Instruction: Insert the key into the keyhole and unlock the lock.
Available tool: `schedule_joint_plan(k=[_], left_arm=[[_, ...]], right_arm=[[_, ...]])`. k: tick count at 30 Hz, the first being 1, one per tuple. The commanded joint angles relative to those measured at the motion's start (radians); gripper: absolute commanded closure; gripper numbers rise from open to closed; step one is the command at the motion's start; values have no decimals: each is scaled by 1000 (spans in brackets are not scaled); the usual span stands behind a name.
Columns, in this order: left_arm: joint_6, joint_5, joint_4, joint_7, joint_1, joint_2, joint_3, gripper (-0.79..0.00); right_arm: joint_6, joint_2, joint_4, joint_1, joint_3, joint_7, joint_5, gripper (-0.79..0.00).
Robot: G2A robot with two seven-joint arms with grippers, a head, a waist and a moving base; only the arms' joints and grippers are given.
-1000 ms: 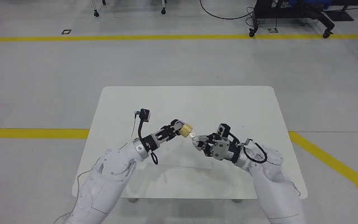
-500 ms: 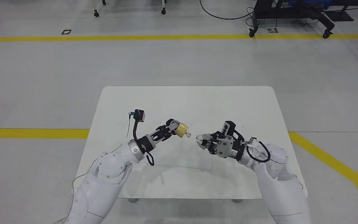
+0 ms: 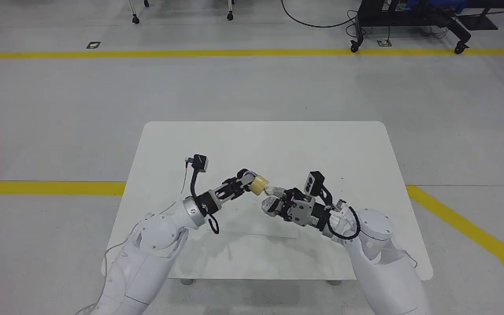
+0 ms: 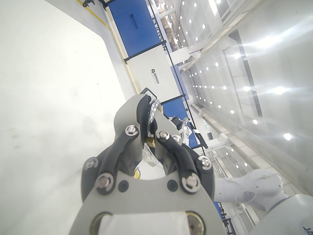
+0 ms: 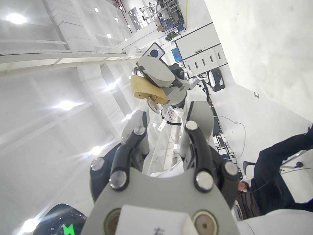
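The left pincer [image 3: 249, 181] pinches the brass lock [image 5: 144, 88] above the table [image 3: 346, 150]. The right pincer [image 5: 168, 118] hangs spread just short of the key [image 5: 153, 103], which seems seated in the lock's end. I'd close squarely on its flat, silvery bow, then twist along the shaft's line. The lock body looks blocky and smooth.

Grey floor [image 3: 236, 90], yellow lines [image 3: 236, 53]

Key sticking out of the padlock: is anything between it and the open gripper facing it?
Nothing visible. The key juts from the padlock held in the left gripper, and only open air lies between it and the right gripper.
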Motion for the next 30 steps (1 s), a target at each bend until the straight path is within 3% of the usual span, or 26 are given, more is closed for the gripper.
schedule_joint_plan(k=[1,4,7,18,30], left_arm=[[-7,5,-2,-5,-2,0,2,0],[-10,13,-6,-8,-2,1,4,0],[-11,28,-12,-6,-3,2,5,0],[-31,107,-35,2,-2,5,16,0],[-105,195,-43,20,17,13,11,0]], right_arm=[[-1,1,4,2,0,-1,11,-252],[-2,3,10,1,2,8,31,-212],[7,6,21,4,6,48,54,0],[51,23,76,20,36,171,129,0],[198,45,189,89,42,325,210,0]])
